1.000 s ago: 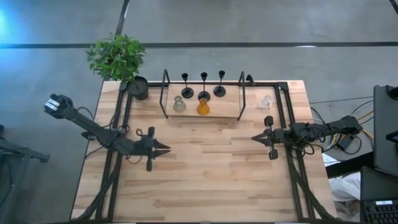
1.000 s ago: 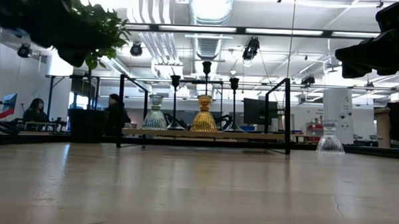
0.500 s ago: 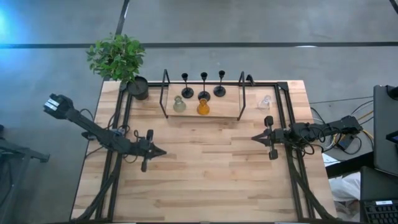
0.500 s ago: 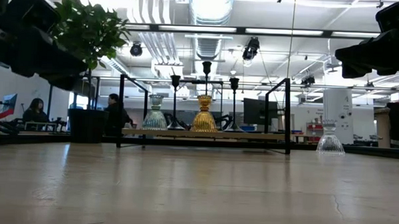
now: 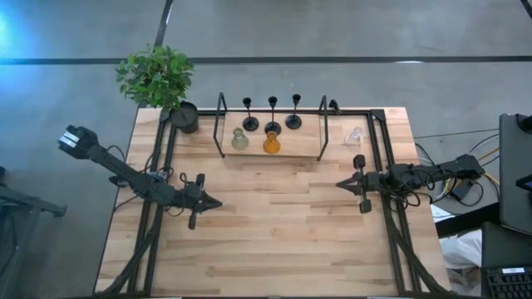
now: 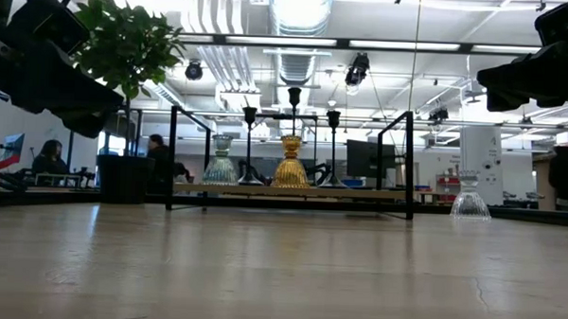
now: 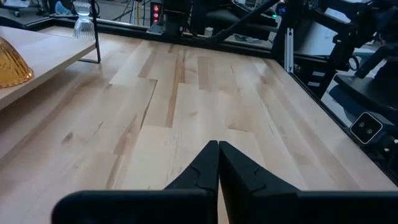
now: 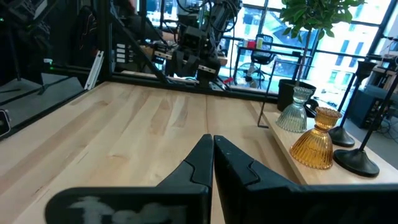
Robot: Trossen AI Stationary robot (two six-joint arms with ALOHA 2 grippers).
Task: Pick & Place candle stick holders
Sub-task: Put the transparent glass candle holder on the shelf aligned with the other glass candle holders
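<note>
Pale wooden table [image 5: 274, 224] under a workshop's bright ceiling lights [image 6: 299, 7].

We are in a robotics lab or workshop. The low view shows an open industrial ceiling with exposed ducts [image 6: 292, 70] and strip lights, and at 9 o'clock a seated person [image 6: 50, 159] at a desk. A black metal frame [image 5: 158, 178] bolted along the wooden table [image 5: 274, 232] carries 2 robot arms. At 3 o'clock beside the table, loose cables [image 5: 461, 187] trail over the grey concrete floor [image 5: 349, 33].
</note>
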